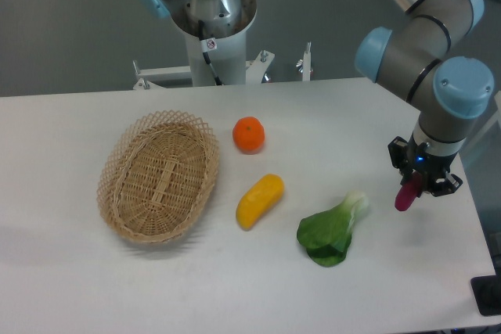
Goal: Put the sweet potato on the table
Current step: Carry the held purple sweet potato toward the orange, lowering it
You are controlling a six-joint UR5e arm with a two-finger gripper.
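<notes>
Nearest the camera, a leafy green vegetable [331,231] with a pale stalk lies on the white table [235,287], its stalk end pointing up and to the right. Just to its right, over the table's right-hand part, the gripper [419,185] hangs from the arm, fingers pointing down and closed on the sweet potato [405,195], which shows only as a short reddish-purple end poking out below the dark fingers; the rest of it is hidden between them. Its tip hangs well clear of the tabletop. Left of the greens, a yellow-orange oblong fruit [260,200] lies at a slant, and further left sits a woven wicker basket [159,174], oval, nothing visible inside it. Beyond the fruit, an orange [249,134] rests near the basket's far rim, apart from it. At the back, the arm's base [213,21] stands behind the table's far edge, cut off by the top of the frame.
</notes>
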